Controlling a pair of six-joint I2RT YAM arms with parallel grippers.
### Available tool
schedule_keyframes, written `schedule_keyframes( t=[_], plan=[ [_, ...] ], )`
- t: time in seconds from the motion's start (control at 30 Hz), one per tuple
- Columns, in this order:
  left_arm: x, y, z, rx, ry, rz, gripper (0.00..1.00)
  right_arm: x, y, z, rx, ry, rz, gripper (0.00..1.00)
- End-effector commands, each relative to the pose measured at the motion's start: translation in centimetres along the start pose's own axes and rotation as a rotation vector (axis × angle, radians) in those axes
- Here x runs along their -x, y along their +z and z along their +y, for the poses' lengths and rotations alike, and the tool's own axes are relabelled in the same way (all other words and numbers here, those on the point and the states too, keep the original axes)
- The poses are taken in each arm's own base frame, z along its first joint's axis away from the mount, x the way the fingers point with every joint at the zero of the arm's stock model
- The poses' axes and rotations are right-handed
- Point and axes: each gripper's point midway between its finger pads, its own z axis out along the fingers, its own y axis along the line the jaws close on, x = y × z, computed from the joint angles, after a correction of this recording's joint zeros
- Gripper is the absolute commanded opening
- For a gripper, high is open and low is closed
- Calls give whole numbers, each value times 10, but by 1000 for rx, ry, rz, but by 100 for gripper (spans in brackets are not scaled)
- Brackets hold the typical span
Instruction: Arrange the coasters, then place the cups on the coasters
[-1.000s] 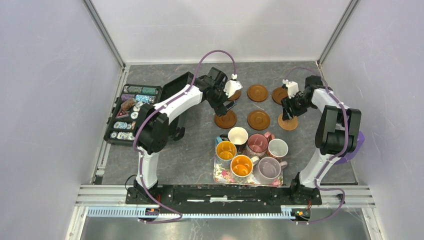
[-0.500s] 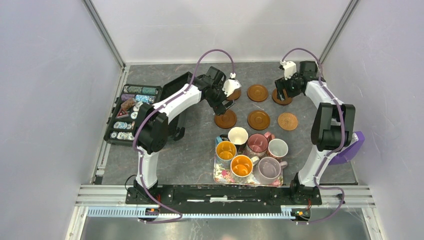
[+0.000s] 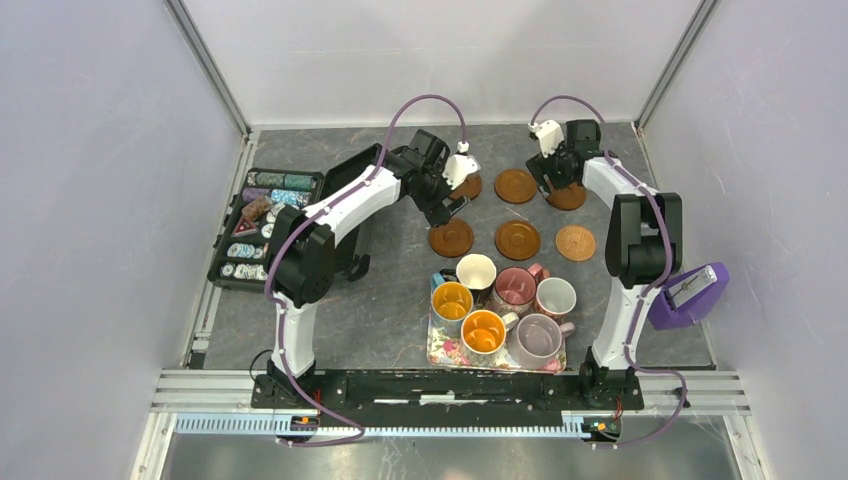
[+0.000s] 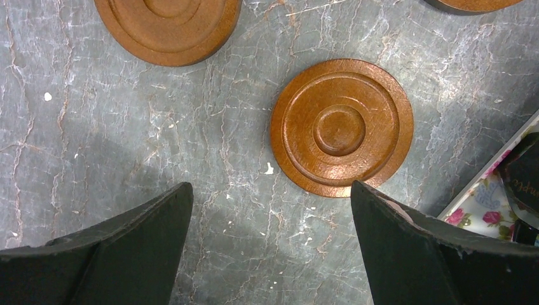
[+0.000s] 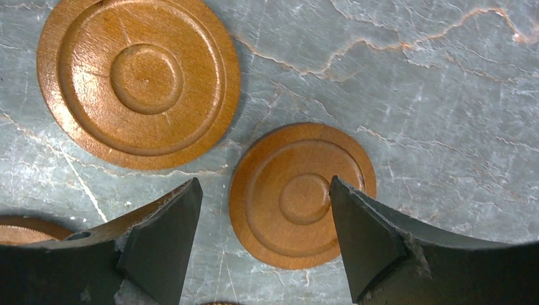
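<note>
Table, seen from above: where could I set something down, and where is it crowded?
Bare tabletop lies between the chip case and the flowered tray, and along the back wall. Crowded: mugs crammed together at the tray, coasters just beyond them.

A black case (image 3: 300, 215) lies open at the left of the frame, with rows of multicoloured chips (image 3: 268, 182) inside. A floral tray (image 3: 440, 352) sits at lower centre on the grey marbled table (image 3: 330, 300). A purple box (image 3: 690, 296) sits at the right edge. The left wrist view shows the tray's corner at lower right.
</note>
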Motion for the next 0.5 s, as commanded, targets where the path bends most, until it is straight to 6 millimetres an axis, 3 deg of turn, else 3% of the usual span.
schedule_keyframes(
  t=[0.0,0.47],
  plan=[
    [16,-10,9,23,-27,-42,100,26,6,-14,-78,-42,-44,80],
    [12,-11,11,21,-34,-31,100,-1,24,-23,-147,-65,69,77]
  ],
)
